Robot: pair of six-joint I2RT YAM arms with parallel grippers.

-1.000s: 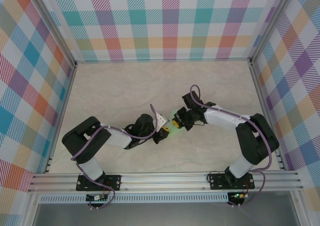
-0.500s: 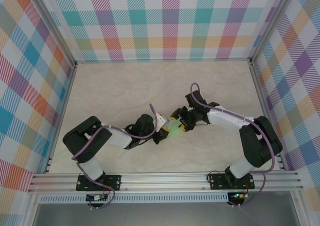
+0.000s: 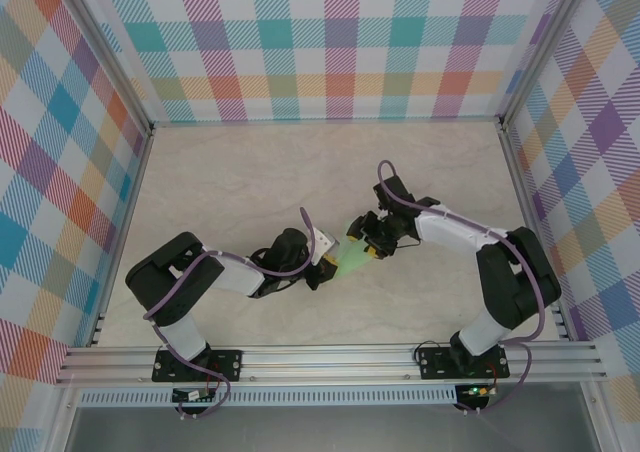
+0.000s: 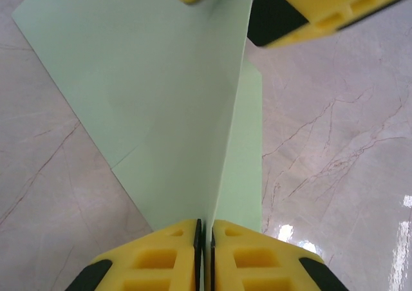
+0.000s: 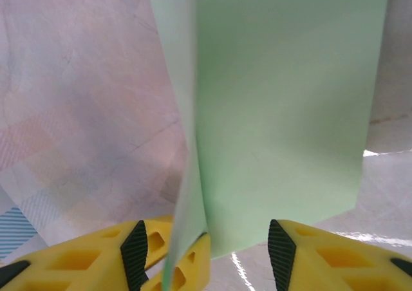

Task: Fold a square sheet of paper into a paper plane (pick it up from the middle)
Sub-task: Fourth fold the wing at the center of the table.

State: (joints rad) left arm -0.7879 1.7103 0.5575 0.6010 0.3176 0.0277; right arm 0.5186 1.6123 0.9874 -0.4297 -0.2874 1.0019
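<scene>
Nearest, the left gripper (image 4: pixel 205 230) is clamped tight on one end of the pale mint-green paper sheet (image 4: pixel 167 91), its yellow fingers pressed together with the folded edge between them. The sheet hangs creased and doubled just above the marble tabletop (image 3: pixel 230 182), near the table's middle, between the two arms. Beyond it, the right gripper (image 5: pixel 222 243) stands partly open, its jaws apart on either side of the sheet's far end.

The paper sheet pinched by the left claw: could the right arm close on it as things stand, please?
Probably yes: the right claw stands open with the paper sheet hanging between its fingers, nothing else between them, while the left claw is shut on its opposite edge.
</scene>
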